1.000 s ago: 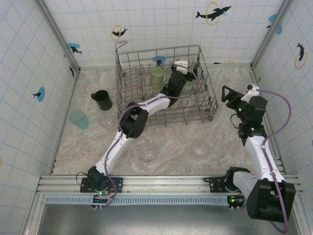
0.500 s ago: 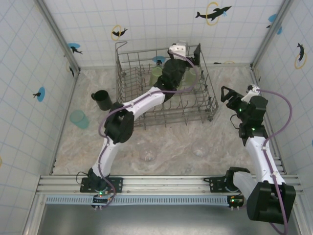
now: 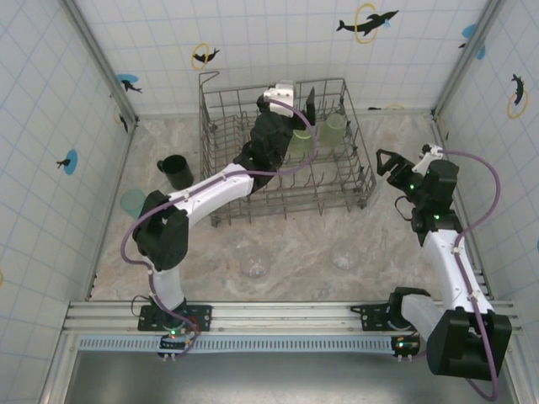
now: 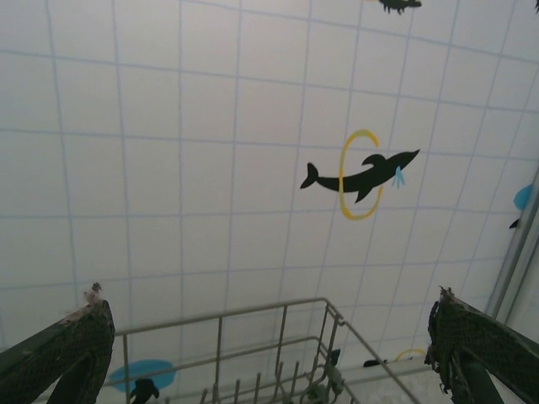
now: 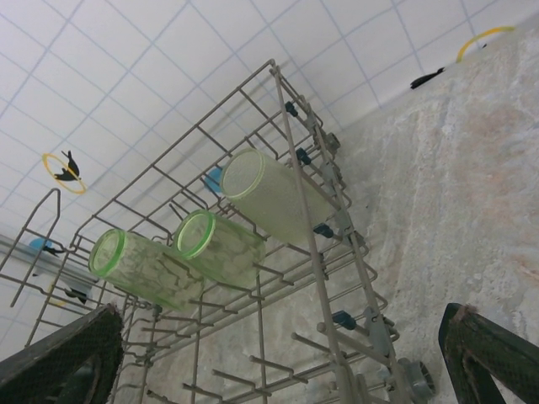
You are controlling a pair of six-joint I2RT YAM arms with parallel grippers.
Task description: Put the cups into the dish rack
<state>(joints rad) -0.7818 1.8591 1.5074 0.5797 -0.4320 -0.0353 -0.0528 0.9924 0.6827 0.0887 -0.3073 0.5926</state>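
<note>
Cups sit in two groups. We see three translucent light-green tumblers (image 5: 282, 198) standing among the tines of the grey wire dish rack (image 3: 205, 126), toward its right end, mouths turned to the right wrist camera. On the desk (image 3: 379, 227), left of the rack, stands the black mug (image 3: 175, 172). Nearer to us is the teal cup (image 3: 130, 200), partly behind the left arm (image 3: 210, 187). Two clear cups (image 3: 254, 265) rest in front of the rack, well apart from each other. The left jaws hang above the rack's far side, aimed at the tiled back wall (image 4: 168, 168) with its dolphin sticker (image 4: 362, 172), spread wide with nothing between them. The right jaws hover over the desk just right of the rack, facing it, likewise spread wide and empty.
</note>
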